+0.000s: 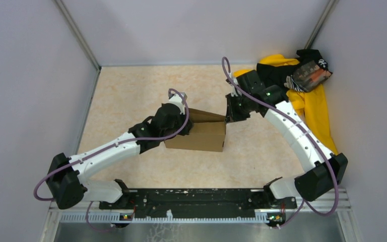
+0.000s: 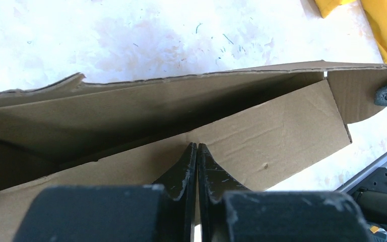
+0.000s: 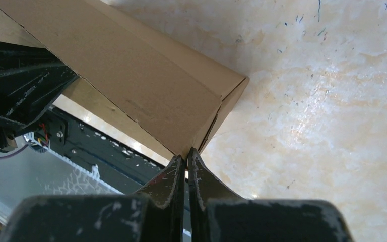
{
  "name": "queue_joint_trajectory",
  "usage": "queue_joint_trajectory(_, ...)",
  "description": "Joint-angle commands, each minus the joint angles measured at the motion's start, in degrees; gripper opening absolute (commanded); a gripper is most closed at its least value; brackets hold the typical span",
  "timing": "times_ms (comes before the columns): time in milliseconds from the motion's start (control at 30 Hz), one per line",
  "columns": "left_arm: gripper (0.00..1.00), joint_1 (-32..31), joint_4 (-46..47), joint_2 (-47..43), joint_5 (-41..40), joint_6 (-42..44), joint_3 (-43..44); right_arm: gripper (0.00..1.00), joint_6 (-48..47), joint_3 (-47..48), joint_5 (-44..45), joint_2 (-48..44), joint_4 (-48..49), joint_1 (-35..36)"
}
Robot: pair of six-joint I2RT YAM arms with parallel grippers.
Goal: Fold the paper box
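Paper box (image 1: 201, 135) of plain brown cardboard sat partly formed in the middle of the beige marbled tabletop (image 1: 131, 91). The left gripper (image 2: 197, 145), fingers pressed together, met an inner panel. The right gripper (image 3: 186, 151), likewise closed, touched its corner.

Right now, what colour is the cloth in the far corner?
The cloth is yellow and black, best seen from the top camera.

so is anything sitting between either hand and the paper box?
Nothing visible. Both hands are at the paper box: the left hand is shut on a flap edge, and the right hand is shut with its tips at a box corner. The yellow-and-black cloth pile lies off to the right, apart from it.
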Motion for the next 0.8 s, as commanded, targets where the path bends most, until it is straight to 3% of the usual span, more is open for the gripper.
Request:
queue_joint_trajectory(0,0.08,-0.9,-8.4,1.0,1.3,-0.4,-2.6,0.00,-0.3,-2.0,-1.0,-2.6,-1.0,1.3)
queue_joint_trajectory(100,0.09,-0.9,-8.4,0.4,1.3,-0.4,-2.4,0.00,-0.5,-2.6,-1.0,-2.9,-0.8,1.4)
queue_joint_trajectory(400,0.26,-1.0,-7.1,-4.8,2.3,0.9,-1.6,0.00,-0.5,-2.9,-0.3,-3.2,-0.4,1.7)
queue_joint_trajectory(767,0.30,-1.0,-5.6,-8.5,3.1,2.1,-1.3,0.00,-0.1,-2.5,0.4,-3.5,-0.5,1.7)
